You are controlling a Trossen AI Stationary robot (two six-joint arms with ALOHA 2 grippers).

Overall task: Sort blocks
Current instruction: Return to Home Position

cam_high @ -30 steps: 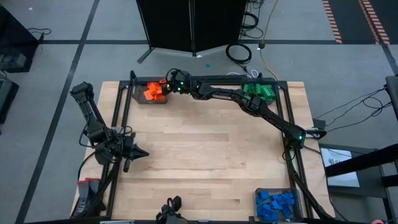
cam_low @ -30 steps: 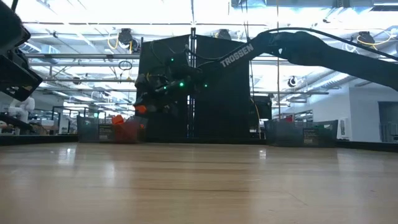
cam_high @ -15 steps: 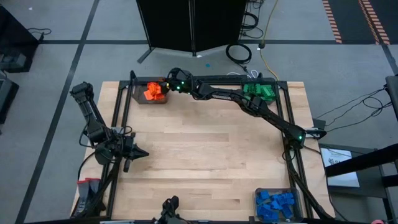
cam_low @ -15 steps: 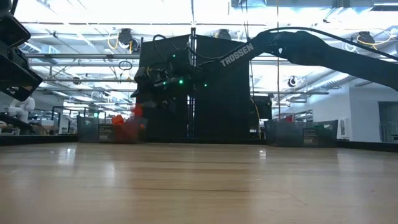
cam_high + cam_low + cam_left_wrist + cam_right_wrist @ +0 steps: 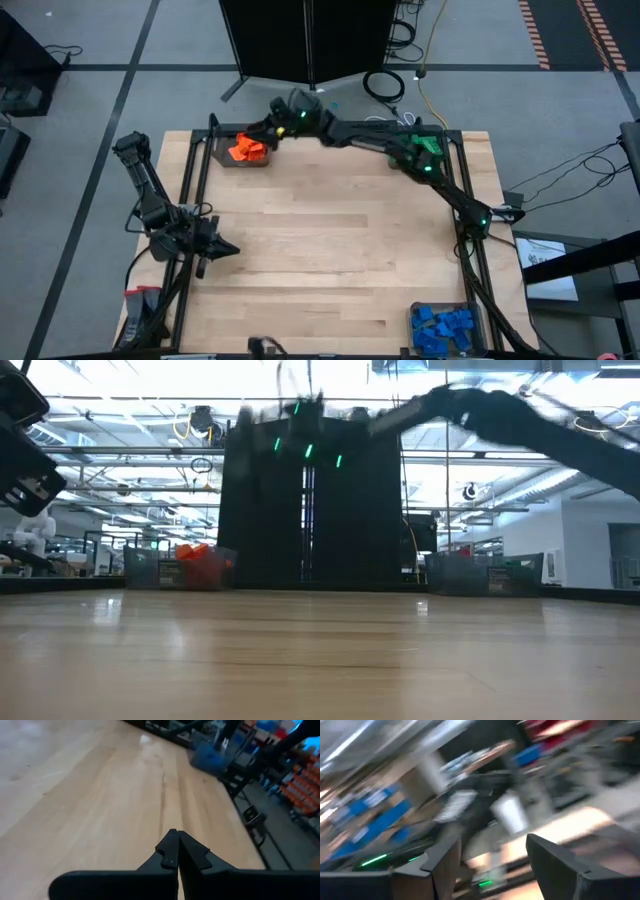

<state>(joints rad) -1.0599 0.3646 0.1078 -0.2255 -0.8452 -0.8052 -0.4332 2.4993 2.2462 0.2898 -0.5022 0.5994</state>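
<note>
Right gripper [image 5: 262, 128]: hovers over the table's far edge, just beside the orange pile; fingers partly open, nothing between them.
Left gripper [image 5: 222, 247]: waits at the left side of the table [image 5: 330, 250]; fingers pressed together, empty.
Blocks: orange blocks [image 5: 245, 149] in the far-left bin [image 5: 222, 160]; green blocks [image 5: 432, 146] far right; blue blocks [image 5: 444, 324] near right.
Handling (judged): light, rigid, smooth plastic, probably slippery; best pinched across two flat side walls, not over the studs.
</note>
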